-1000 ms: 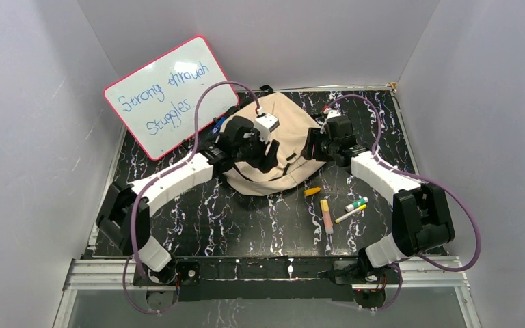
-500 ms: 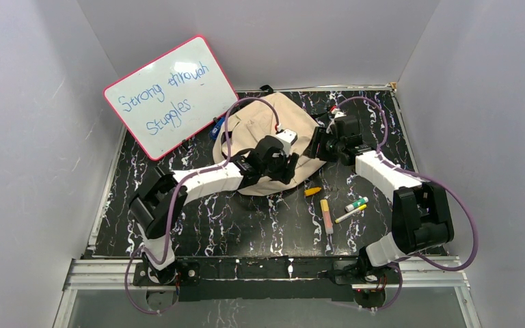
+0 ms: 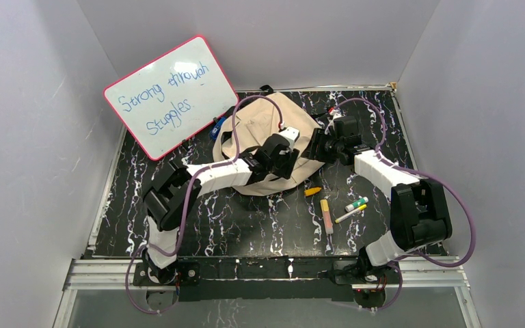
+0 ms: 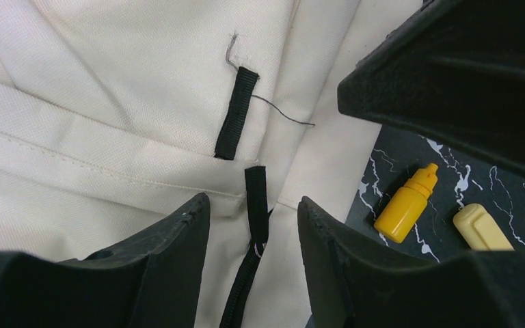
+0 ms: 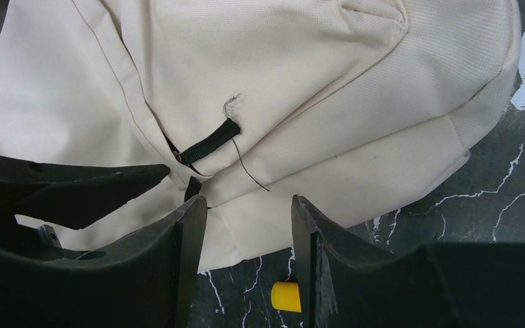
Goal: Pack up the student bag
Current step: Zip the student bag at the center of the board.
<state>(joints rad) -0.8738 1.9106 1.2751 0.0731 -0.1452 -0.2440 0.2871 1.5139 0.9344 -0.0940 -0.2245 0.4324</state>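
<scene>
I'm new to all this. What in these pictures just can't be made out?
- Top view: inside of the student bag; its own fabric covers it.
- Top view: blue thing, mostly behind the whiteboard and bag.
- Top view: labels on the pens, too small.
- Right wrist view: yellow piece, partly hidden behind the right-hand gripper finger.

The whiteboard (image 3: 171, 96), well to the left of the left gripper (image 3: 287, 164), carries blue handwriting: "Strong through Stuggles".
</scene>
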